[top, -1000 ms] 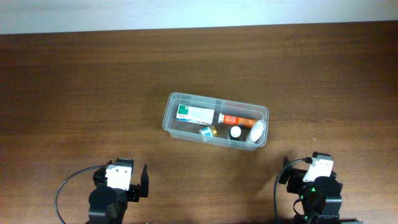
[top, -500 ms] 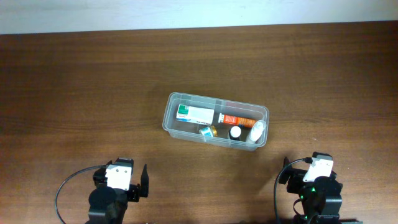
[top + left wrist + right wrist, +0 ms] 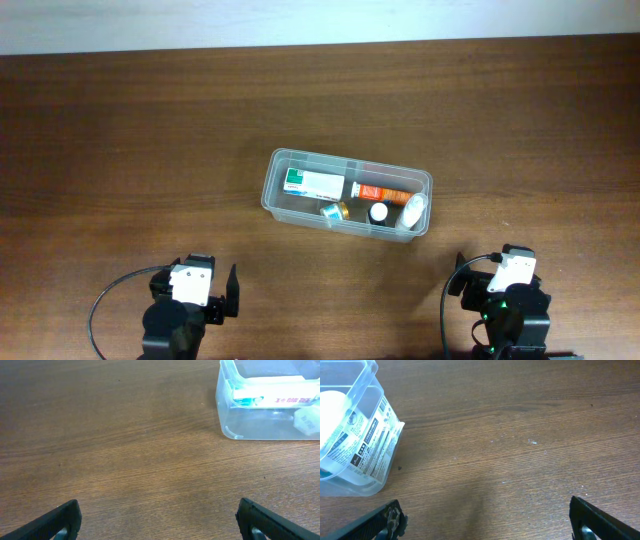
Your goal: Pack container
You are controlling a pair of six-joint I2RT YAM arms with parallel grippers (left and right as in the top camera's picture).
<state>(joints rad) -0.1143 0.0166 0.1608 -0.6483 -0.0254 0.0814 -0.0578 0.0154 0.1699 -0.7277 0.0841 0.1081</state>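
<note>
The clear plastic container sits at the middle of the table. Inside lie a white-and-green box, an orange tube, a small gold-and-blue item, a white-capped dark bottle and a white bottle. The container's corner shows at the top right of the left wrist view and at the left of the right wrist view. My left gripper and right gripper are open and empty, low over bare wood near the table's front edge, well short of the container.
The dark wooden table runs to a pale wall strip at the far edge. Both arm bases, the left and the right, sit at the near edge.
</note>
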